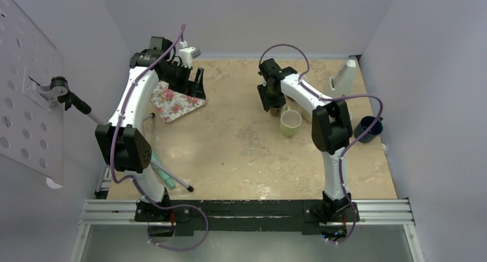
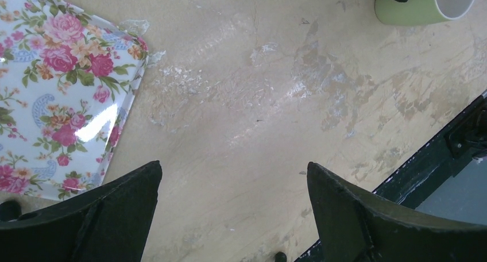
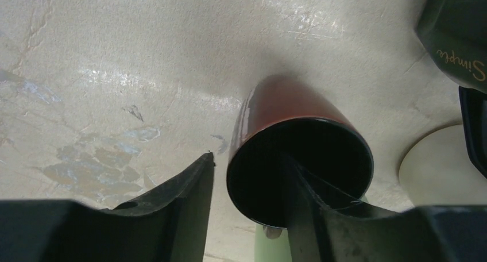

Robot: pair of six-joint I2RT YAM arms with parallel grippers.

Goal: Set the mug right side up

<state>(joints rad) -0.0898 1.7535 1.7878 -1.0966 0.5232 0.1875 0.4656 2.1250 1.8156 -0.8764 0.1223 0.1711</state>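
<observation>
The mug (image 3: 298,153) is dark red outside and black inside. It stands on the table with its mouth up, facing the right wrist camera. My right gripper (image 3: 250,158) straddles its near wall, one finger down inside the mouth and the other outside, with a sliver of table showing between that outer finger and the wall, so the jaws are open. In the top view the right gripper (image 1: 271,101) hides most of the mug. My left gripper (image 2: 234,170) hangs wide open over bare table beside the floral plate, holding nothing.
A floral plate (image 1: 175,101) lies at the back left. A light green mug (image 1: 290,122) stands upright just in front of the right gripper. A dark blue mug (image 1: 367,128) sits at the right edge, and a white container (image 1: 343,78) at the back right.
</observation>
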